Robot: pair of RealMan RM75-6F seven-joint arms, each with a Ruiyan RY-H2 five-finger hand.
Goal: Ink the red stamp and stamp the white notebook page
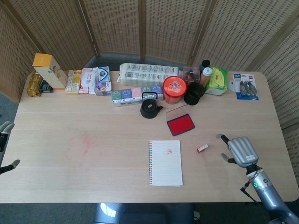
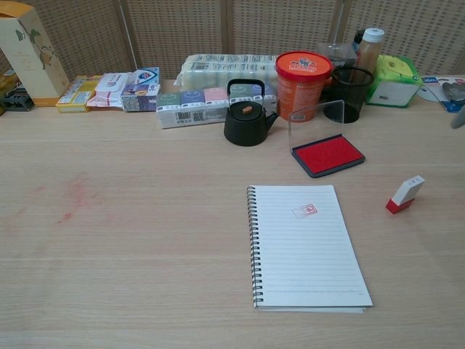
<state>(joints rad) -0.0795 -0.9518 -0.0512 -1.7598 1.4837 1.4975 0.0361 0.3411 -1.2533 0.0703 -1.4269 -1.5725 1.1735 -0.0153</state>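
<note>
— Which step is this?
— The reach: the right robot hand (image 1: pixel 241 150), fingers apart and empty, hangs lower right, near the stamp (image 1: pixel 202 148) lying right of the notebook (image 1: pixel 165 163).
— And next?
— Grip the stamp, then press it on the ink pad (image 1: pixel 181 124). The left robot hand (image 1: pixel 4 135), at the left edge, is open and empty.

the tabletop (image 2: pixel 131 240) is pale wood grain with a faint reddish smudge (image 2: pixel 73 196) toward its left edge. the notebook (image 2: pixel 305 247) has a white ruled page, a black spiral and one small red imprint (image 2: pixel 304 211). the stamp (image 2: pixel 405 194) is white with a red base. the ink pad (image 2: pixel 328 154) is bright red in a dark frame. along the far edge stand a black teapot (image 2: pixel 245 116), an orange tub (image 2: pixel 303 73) with a red lid and a black mesh cup (image 2: pixel 352 93). the right hand (image 1: pixel 240 150) is grey with black, grey-tipped fingers.
</note>
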